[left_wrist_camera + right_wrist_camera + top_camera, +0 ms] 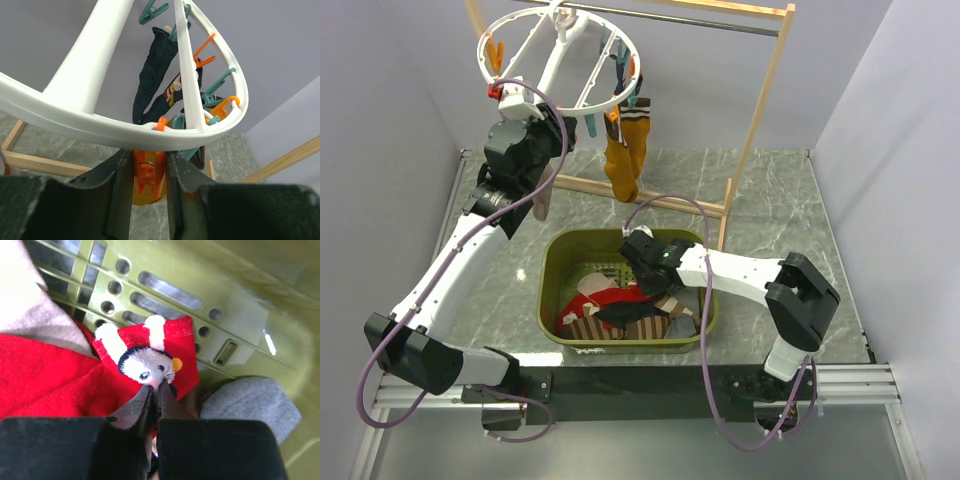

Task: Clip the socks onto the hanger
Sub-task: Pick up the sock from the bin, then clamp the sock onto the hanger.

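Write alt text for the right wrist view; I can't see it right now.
The right gripper pinches the red sock at its penguin patch, inside the green basket. A grey sock lies to the right, beige fabric at upper left.

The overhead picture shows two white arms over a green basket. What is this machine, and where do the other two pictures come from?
It is a robot with two arms bolted to a marble table. The overhead picture comes from a fixed camera above and behind the arms. The other two come from a small camera on each wrist, so you see each gripper's own fingers. On the table stand a green basket of socks and a wooden rack. A white ring hanger hangs from the rack, with some socks clipped on. The left gripper reaches up and squeezes an orange clip under the ring. The right gripper, down in the basket, pinches a red sock with a penguin on it.
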You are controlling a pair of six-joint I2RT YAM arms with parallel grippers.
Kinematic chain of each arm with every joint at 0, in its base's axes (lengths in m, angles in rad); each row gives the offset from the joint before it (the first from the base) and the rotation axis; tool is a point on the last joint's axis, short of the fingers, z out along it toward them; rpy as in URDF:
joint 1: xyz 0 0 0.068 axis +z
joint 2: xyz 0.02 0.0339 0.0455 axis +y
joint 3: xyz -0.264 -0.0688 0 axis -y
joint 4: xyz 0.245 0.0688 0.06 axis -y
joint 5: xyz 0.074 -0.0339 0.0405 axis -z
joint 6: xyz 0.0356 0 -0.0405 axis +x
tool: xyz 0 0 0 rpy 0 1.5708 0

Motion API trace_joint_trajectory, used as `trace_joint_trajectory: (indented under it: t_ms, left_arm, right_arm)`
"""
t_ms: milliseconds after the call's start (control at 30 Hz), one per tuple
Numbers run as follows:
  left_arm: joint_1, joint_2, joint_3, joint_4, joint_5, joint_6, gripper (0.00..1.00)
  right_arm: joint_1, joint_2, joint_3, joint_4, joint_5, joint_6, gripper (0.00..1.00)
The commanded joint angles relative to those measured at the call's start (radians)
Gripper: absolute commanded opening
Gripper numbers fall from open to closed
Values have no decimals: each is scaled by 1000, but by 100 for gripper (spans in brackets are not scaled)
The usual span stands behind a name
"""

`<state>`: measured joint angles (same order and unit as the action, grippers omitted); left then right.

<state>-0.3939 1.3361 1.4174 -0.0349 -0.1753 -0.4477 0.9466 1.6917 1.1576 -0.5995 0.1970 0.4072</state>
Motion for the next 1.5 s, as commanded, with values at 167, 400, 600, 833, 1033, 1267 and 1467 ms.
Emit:
trace_joint_trajectory:
  t_ms: [167,400,600,833,1033,1267,1467]
  left_arm:
    - [3,-32,12,15,13,27,15]
    - [1,-44,-8,52,11,21,15]
    - [3,-43,3,63,22,-3,14]
    - [1,-12,105,-66,-12,-166,5]
    - [-3,6,178,-152,3,-298,8]
    - [-16,14,233,-209,-10,-341,7]
    - [-25,3,224,-218,-50,-356,7]
  right_arm:
    - [1,-277,-61,148,45,19,3]
    - [1,-484,-167,435,-108,-123,0]
    - [1,-486,-115,527,-65,-113,0]
    - [3,-411,-14,716,24,-156,0]
    - [18,-297,86,828,202,-240,0]
    - [38,-225,142,949,292,-332,0]
    - [63,-162,194,1043,360,-396,0]
